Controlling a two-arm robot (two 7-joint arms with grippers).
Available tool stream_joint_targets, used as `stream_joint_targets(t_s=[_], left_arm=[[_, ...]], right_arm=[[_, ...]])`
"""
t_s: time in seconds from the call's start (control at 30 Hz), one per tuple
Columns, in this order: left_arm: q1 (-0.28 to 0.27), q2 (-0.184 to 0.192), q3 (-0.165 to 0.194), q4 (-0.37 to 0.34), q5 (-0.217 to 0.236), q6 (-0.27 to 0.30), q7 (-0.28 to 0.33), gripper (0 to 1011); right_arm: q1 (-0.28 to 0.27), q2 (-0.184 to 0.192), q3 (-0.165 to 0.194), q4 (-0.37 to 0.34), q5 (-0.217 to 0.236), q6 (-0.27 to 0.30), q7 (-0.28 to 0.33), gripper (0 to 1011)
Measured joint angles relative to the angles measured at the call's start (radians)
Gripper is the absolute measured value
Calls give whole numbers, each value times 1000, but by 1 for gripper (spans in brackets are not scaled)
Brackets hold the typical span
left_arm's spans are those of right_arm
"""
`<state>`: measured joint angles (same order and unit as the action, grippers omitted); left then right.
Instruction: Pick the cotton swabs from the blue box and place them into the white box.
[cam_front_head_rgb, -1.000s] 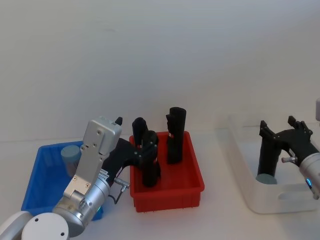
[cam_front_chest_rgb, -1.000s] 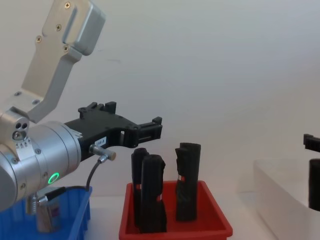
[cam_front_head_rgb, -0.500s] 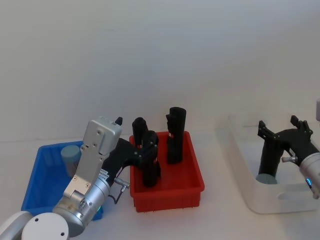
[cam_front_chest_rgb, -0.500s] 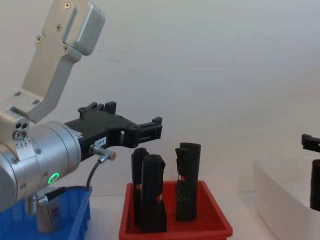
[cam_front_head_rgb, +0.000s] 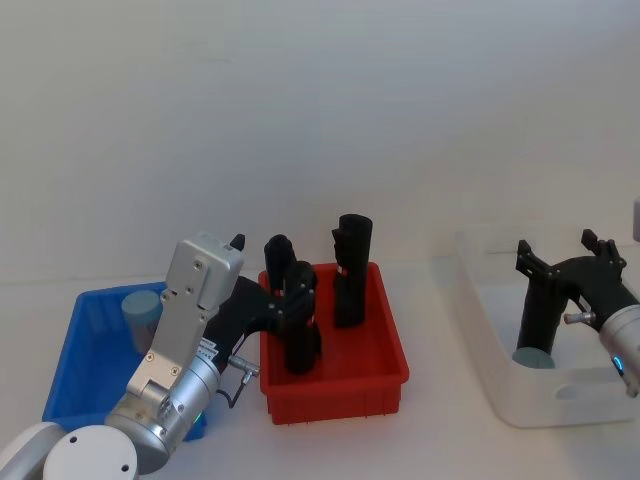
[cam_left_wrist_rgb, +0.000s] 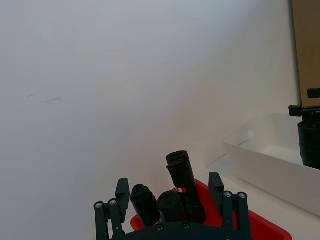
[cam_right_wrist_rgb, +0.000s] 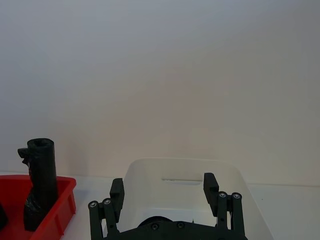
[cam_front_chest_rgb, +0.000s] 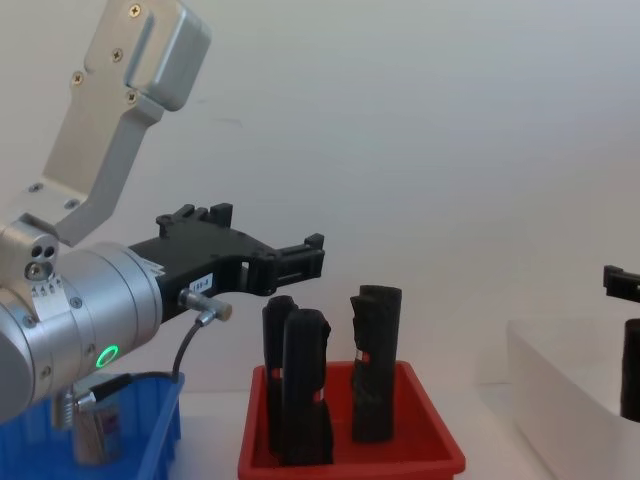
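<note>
A: Status, near to far?

B: Left arm (cam_front_head_rgb: 165, 400) nearest, at 7 o'clock in head view. Left gripper (cam_left_wrist_rgb: 169, 192) spread wide, holding nothing, level above the left part of the red bin. Probably staged there to move to the next swab.

A: Swabs?

B: One swab (cam_front_head_rgb: 143, 312) upright in the far end of the blue box, at 8 o'clock. Pale lid (cam_front_head_rgb: 533, 357) down inside the white box (cam_front_head_rgb: 480, 330), at 4 o'clock; likely a swab already delivered. Can't tell how many in either box.

A: Red bin?

B: At 6 o'clock, between the two boxes. Three black pieces (cam_front_head_rgb: 350, 265) standing in it. Not task items, just obstacles in the transfer path.

A: Right side?

B: Right gripper (cam_front_head_rgb: 565, 255) over the white box, fingers well apart, gripping nothing. Looks like post-release, parked above the drop point. Dark upright shape (cam_front_head_rgb: 540, 315) under it, above the pale lid; can't tell if part of the gripper.

A: View differences?

B: Chest view catches the swab's (cam_front_chest_rgb: 95, 430) side through the blue box (cam_front_chest_rgb: 160, 440) rim, half hidden by the arm; the pale lid hidden there by the white box (cam_front_chest_rgb: 560, 390) wall. Right wrist view confirms the finger gap (cam_right_wrist_rgb: 164, 192) and the far wall of the white box (cam_right_wrist_rgb: 180, 172). Left wrist view looks past the black pieces (cam_left_wrist_rgb: 182, 180) to the white box (cam_left_wrist_rgb: 260, 155) at 3 o'clock.
</note>
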<state>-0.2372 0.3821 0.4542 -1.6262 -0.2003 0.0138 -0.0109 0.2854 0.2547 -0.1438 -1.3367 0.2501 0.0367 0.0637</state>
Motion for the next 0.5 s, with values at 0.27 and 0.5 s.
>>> stream_joint_targets(t_s=[0.27,0.5], left_arm=[[0,0,0,0,0,0,0,1004],[0,0,0,0,0,0,0,1004]], right_arm=[[-1,0,1,0,-1,-1,1,1001],[-1,0,1,-1,-1,-2,1,1001]])
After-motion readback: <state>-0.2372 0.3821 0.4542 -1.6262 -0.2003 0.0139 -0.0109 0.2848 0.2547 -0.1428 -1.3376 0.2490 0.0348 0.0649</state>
